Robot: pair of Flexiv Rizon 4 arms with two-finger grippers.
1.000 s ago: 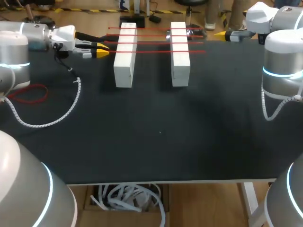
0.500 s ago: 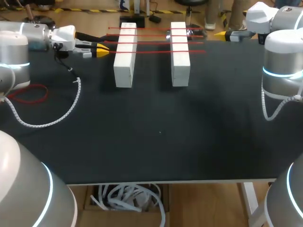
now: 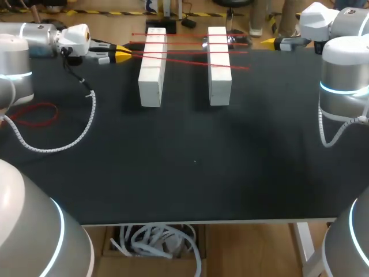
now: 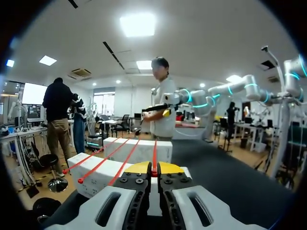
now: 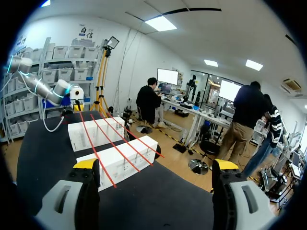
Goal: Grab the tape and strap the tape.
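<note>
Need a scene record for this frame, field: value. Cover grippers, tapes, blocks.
left gripper: shut on the end of the slanted tape
slanted tape: crosses both white blocks, not parallel to the rest
other tapes: three, straight across both blocks
blocks: two, side by side, apart, on the black table
right gripper: open, nothing between its fingers

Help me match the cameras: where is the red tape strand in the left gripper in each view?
Head view: red tape strand slants from left gripper across both white blocks.
Left wrist: strand between its fingers, running ahead.
Right wrist: strand nearest right gripper.
Shared landmark: white blocks.
</note>
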